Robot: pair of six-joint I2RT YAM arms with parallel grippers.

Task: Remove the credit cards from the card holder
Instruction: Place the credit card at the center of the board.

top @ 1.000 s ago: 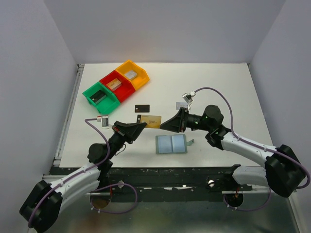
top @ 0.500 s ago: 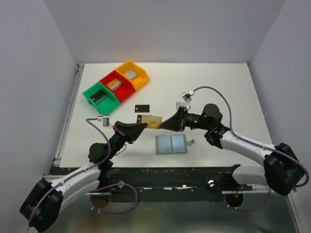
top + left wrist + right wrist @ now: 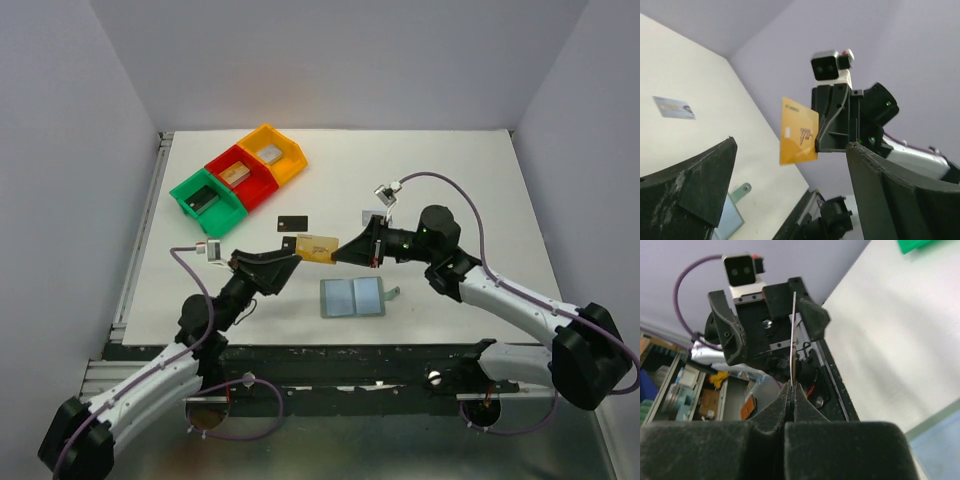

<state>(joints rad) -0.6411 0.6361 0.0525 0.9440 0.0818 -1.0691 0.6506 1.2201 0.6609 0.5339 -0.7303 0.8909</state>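
Now the gold card [image 3: 316, 246] has passed to the right pincer [image 3: 341, 254], which pinches it; the left pincer [image 3: 292, 265] stands wide.

White-and-black arms [image 3: 510, 296] trail thin purple cables [image 3: 430, 177].

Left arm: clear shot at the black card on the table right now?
Probably yes. The left gripper is open and empty, and the black card lies flat just beyond it with nothing between. Only the right gripper, holding the gold card, hangs close alongside.
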